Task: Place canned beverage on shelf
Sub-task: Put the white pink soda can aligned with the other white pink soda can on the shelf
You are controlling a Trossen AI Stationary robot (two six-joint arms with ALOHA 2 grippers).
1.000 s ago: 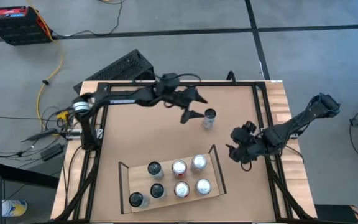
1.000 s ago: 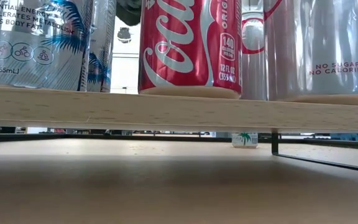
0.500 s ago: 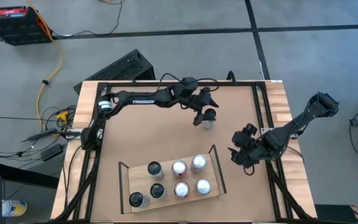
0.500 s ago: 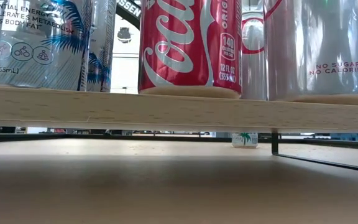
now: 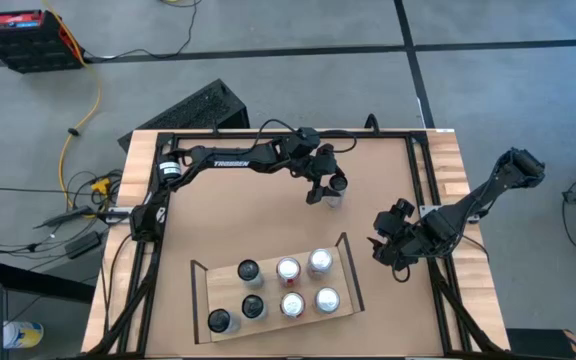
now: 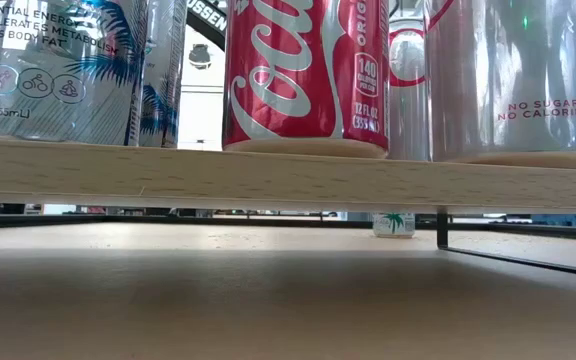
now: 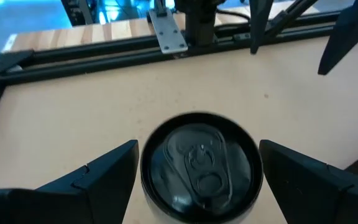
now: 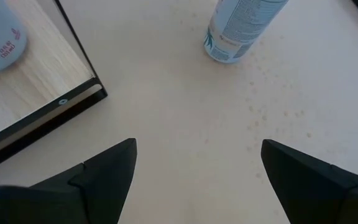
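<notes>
A silver can [image 5: 336, 190] with a dark top stands upright on the brown tabletop, right of the middle toward the far edge. It also shows in the left wrist view [image 7: 197, 165], the low view [image 6: 394, 223] and the right wrist view [image 8: 241, 25]. My left gripper [image 5: 328, 187] is open, with one finger on either side of the can's top [image 7: 197, 155]; I cannot tell whether they touch it. The pale wood shelf [image 5: 271, 285] with black end rails stands near the front edge and holds several cans. My right gripper [image 5: 380, 245] is open and empty, right of the shelf.
A red cola can [image 6: 303, 75] and silver cans stand on the shelf board [image 6: 288, 175] close to the low camera. The shelf's black rail corner [image 8: 73, 93] shows near my right gripper. A black frame [image 5: 423, 190] borders the tabletop.
My left gripper has moved toward the table's right edge and down to the silver can, and its open fingers now stand on either side of the can's top. The can has kept its place.
</notes>
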